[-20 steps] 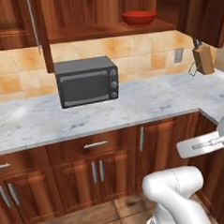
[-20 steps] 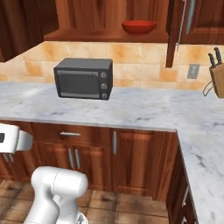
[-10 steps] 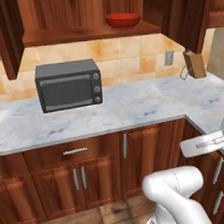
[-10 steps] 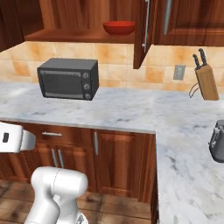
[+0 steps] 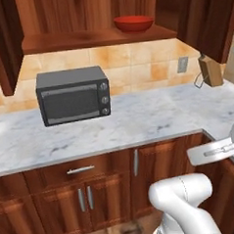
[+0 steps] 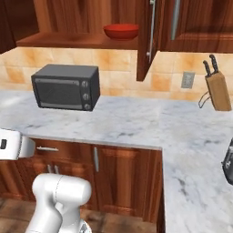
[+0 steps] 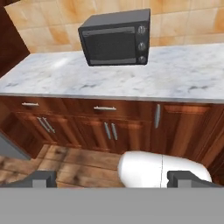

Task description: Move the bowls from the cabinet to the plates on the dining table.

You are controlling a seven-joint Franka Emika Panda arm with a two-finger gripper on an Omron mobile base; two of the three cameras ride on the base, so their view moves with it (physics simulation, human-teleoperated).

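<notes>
Sitting on the open shelf of the cabinet [image 5: 89, 39], the red bowl [image 5: 134, 23] rests upright above and to the right of the toaster oven [image 5: 73, 94], which stands on the marble tabletop [image 5: 139, 120] against the tan tiled wall. From the right base view the same red bowl [image 6: 121, 31] lies on the shelf just left of an open cabinet door [image 6: 148, 38] with a long silver bar handle, well above the toaster oven [image 6: 66, 86] and slightly to its right. A wooden knife block [image 6: 217, 86] stands on the tabletop [image 6: 136, 123] far to the right of the toaster oven, near a wall outlet [image 6: 187, 80]; in the left base view the knife block [image 5: 211, 70] sits in the corner where the tabletop turns. Below the toaster oven run lower drawer cabinets [image 5: 84, 189] with short silver handles. In the hand view the claw [image 7: 115, 178] points toward the lower cabinets [image 7: 105, 127] beneath the toaster oven [image 7: 116, 37], its two dark fingertips [image 7: 41, 178] set at the widest spread, far apart at the bottom edge, with nothing between them and nothing held. The claw is above the level of the tabletop, in front of the toaster oven and far from the red bowl.
</notes>
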